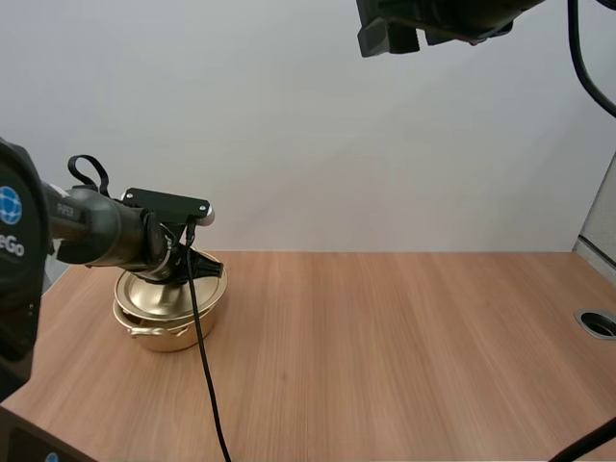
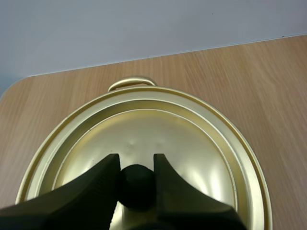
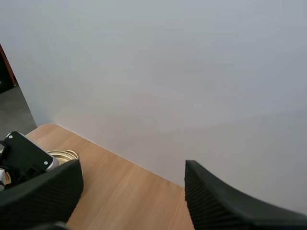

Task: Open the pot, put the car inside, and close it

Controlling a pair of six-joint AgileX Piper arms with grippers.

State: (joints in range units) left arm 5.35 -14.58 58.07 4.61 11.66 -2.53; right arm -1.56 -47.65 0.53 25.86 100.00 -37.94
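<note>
Two fingers [image 2: 100, 179] of the left pincer [image 2: 136, 165] pinch the knob [image 2: 137, 187] of the lid [image 2: 192, 143] resting on the gold pot [image 1: 173, 332] just beneath it, so closing is in hand, next needing the lid seated and let go; right pincer [image 3: 132, 163] hangs spread, well apart.

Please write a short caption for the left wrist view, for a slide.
Left gripper pinches the black knob of the gold lid; a pot handle peeks out behind.
</note>
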